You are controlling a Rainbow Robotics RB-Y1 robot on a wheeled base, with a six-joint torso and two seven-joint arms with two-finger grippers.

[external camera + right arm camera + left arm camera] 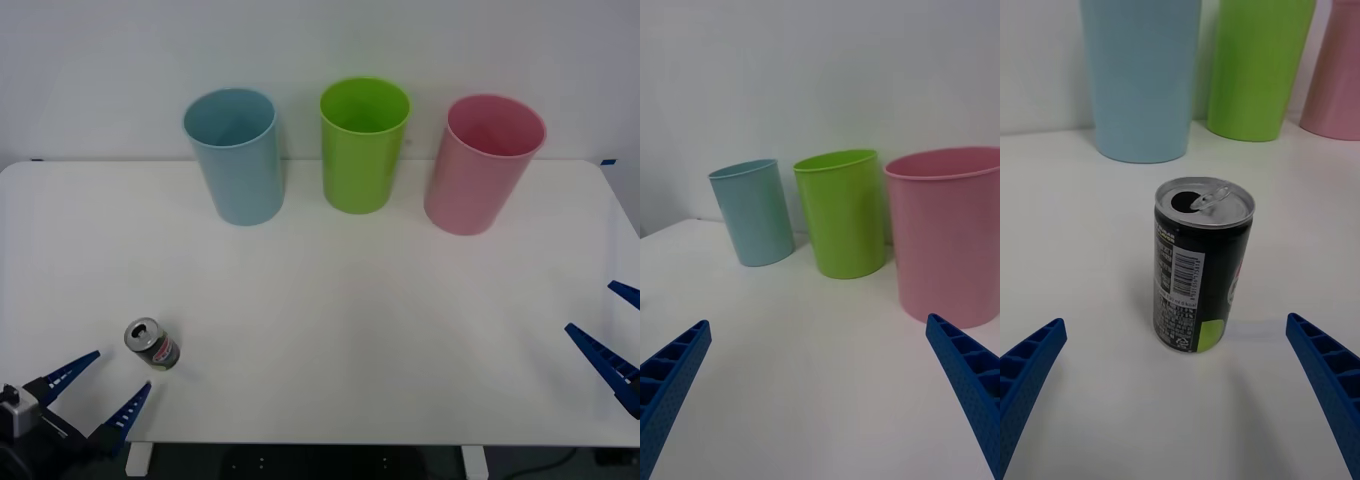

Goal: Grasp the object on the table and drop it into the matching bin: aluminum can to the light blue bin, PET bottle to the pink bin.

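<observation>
Can (pixel 152 344): small dark drink can, standing upright on the white surface (pixel 330 330) near its front-left corner. Silver top with the pull-tab opening faces up. Barcode and fine print show in the left wrist view (pixel 1201 264).
Left end effector (pixel 98 391): at the front-left corner of the surface, just nearer than the can. Its two blue ribbed fingers (pixel 1026 375) are spread wide apart, one to each side of the can and short of it, touching nothing.
Right end effector (pixel 612 332): raised at the right edge of the surface, toward the front, well apart from the can. Its blue fingers (pixel 970 375) are also spread wide, with nothing between them.
Middle of the surface: bare white.
Light blue bin (pixel 236 155): tall tapered cup shape, upright near the back edge, toward the left. It is the bin most nearly in line with the can (pixel 1140 75).
Lime green bin (pixel 364 143): same shape, upright near the back edge at its middle, between the other two.
Pink bin (pixel 483 163): same shape, upright near the back edge, toward the right, nearest of the three to the right end effector (pixel 949 236).
Wall: plain white, behind the three bins.
</observation>
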